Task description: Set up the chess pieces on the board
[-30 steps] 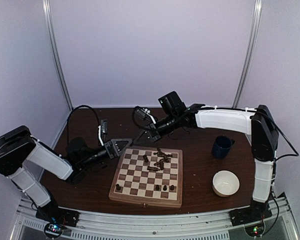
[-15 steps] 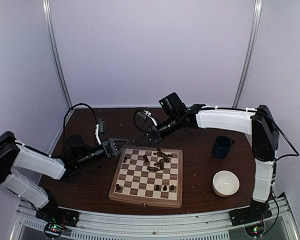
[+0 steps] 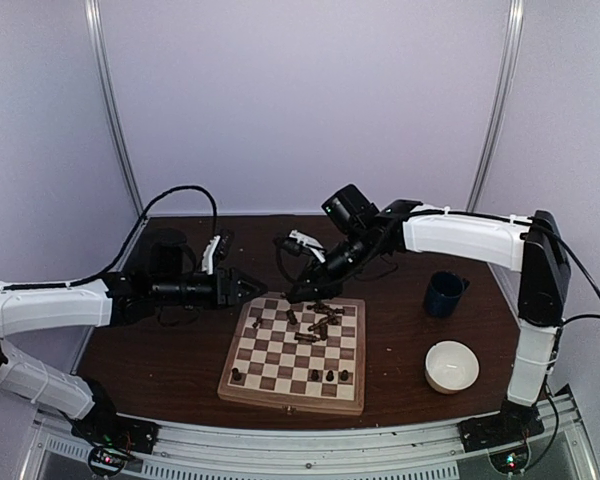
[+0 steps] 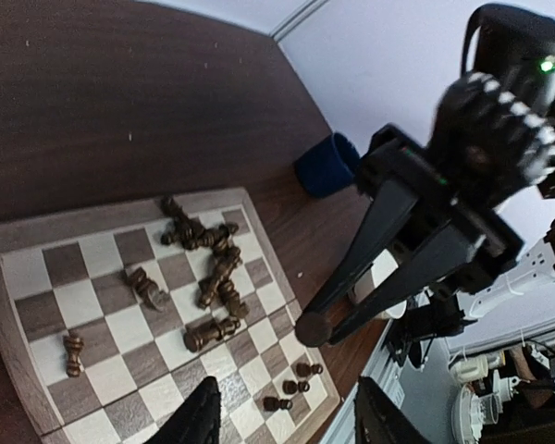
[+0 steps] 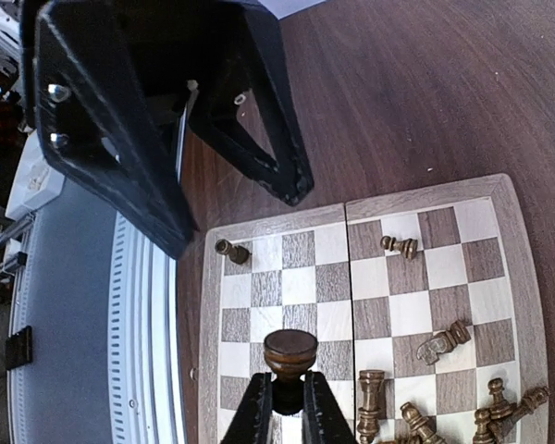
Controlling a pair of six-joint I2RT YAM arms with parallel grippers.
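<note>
Since a second ago our left arm has stretched out long and low, and its left claw (image 3: pixel 243 286) has stayed open. Our right claw (image 3: pixel 299 293) has dipped closer to the board (image 3: pixel 280 399). Both claws now sit nose to nose over the board's far left corner.

The right claw is pressed tight on one dark chess piece (image 5: pixel 290 351), held tilted with its round base sticking out past the fingertips, seemingly so it can be stood on a square directly beneath. The left claw is spread with nothing between its fingers. It may be waiting for a handover or keeping clear; we cannot tell which.

Just beside the right claw's tip, a heap of fallen pieces (image 3: pixel 318 322) lies tangled on the far squares. Well past that heap, toward our bases, a few upright pieces (image 3: pixel 330 376) stand along the near row.

Under the board is a dark brown wood-grain surface (image 3: pixel 400 335). Out to the right claw's outer side sit a dark blue mug (image 3: pixel 444 293) and a white bowl (image 3: pixel 451 366). Pale lilac walls and metal posts (image 3: pixel 115 120) enclose everything.
</note>
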